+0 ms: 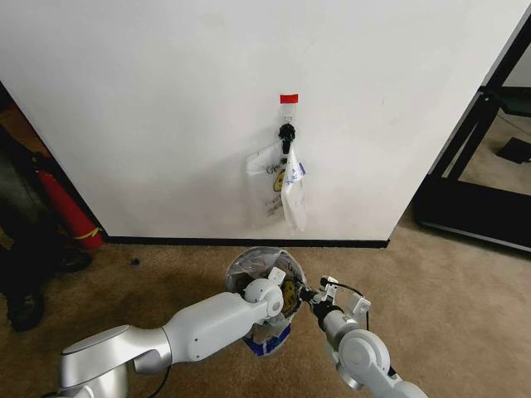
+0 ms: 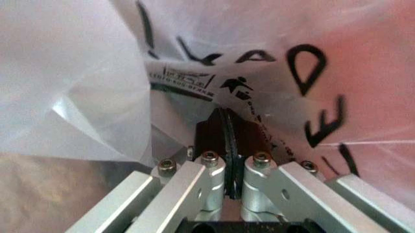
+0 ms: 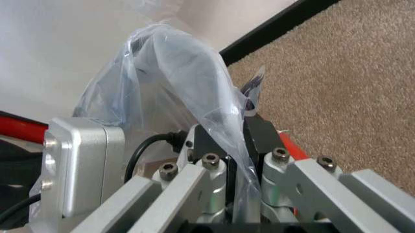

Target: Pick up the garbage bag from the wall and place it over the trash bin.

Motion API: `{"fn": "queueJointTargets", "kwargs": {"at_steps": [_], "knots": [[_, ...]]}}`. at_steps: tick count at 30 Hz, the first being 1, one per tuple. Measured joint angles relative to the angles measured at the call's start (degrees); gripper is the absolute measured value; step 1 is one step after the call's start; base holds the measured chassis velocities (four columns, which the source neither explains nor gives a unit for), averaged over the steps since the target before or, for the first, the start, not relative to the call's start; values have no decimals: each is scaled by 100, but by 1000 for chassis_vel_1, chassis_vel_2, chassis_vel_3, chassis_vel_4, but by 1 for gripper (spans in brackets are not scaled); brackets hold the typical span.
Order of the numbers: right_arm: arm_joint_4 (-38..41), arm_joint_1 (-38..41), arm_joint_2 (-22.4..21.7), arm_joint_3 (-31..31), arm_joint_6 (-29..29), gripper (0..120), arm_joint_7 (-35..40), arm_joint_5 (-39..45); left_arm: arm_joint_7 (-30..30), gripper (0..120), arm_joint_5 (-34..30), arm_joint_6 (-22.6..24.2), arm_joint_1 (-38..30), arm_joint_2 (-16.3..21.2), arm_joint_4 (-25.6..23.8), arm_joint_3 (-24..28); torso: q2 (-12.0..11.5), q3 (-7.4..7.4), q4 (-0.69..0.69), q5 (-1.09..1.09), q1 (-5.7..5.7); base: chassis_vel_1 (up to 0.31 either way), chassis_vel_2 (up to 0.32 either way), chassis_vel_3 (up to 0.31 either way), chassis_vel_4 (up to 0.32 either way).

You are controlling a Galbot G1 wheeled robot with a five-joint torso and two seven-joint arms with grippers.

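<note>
On the left we see a red fire extinguisher (image 1: pixel 68 211) leaning by the wall (image 1: pixel 166 99). Our left gripper (image 2: pixel 228 160) is clenched, with the garbage bag (image 1: pixel 264 264) all round it above the trash bin (image 1: pixel 270 338). Our right gripper (image 3: pixel 243 145) just beside it pinches a fold of the same bag. Behind, more bags (image 1: pixel 280 189) hang from a black hook (image 1: pixel 287 131) under red tape (image 1: pixel 289 99).

translucent-white plastic garbage bag (image 2: pixel 272 73): black lettering | plain white wall (image 1: pixel 166 99): black baseboard, red tape rectangle (image 1: pixel 288 99) | carpeted floor (image 1: pixel 448 282): tan | cylindrical fire extinguisher (image 1: pixel 68 211): red
</note>
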Motion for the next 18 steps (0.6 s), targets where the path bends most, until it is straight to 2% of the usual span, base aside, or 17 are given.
{"fn": "queueJointTargets", "kwargs": {"at_steps": [4,10,11,18], "knots": [[-33,7,-8,-2,5,1,-1,-13,8,0,28,0,1,27,-88,0,0,0,0,0,0,0,0,0,0],[-196,94,-11,17,47,1,7,-45,-43,0,-116,2,-147,416,-805,59,0,0,0,1,0,0,0,0,0],[-196,94,-11,17,47,1,7,-45,-43,0,-116,2,-147,416,-805,59,0,0,0,1,0,0,0,0,0],[-289,169,51,49,50,1,61,-46,-298,0,-484,3,-301,862,-1912,91,0,0,0,0,0,0,0,0,0]]}}
